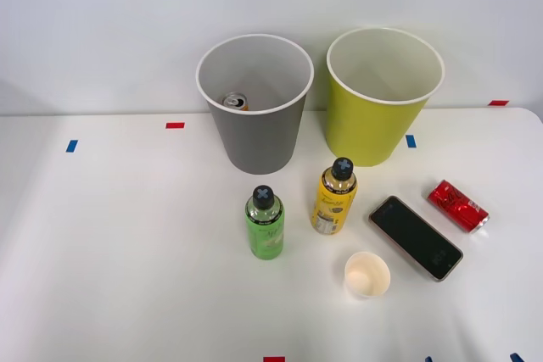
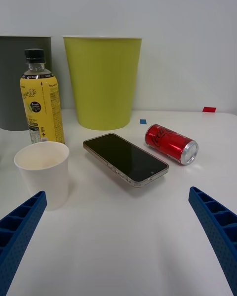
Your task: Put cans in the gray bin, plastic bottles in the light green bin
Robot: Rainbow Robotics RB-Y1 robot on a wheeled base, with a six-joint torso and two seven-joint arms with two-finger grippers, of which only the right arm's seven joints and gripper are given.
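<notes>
A: Where are the cans?
B: One lies inside the gray bin (image 1: 254,103); the red can (image 1: 457,205) lies on its side, right of the phone (image 1: 416,236).
A: And the bottles?
B: Green bottle (image 1: 265,222) and yellow bottle (image 1: 334,196) stand upright left of the phone, before the bins.
A: The gripper (image 2: 118,246)?
B: Fingers wide apart, holding nothing, facing the phone and cup (image 2: 43,171).

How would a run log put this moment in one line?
tool open, empty | orange can in gray bin | red can lying on table

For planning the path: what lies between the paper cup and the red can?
The phone lies flat between the paper cup and the red can, as the front view shows.
</notes>
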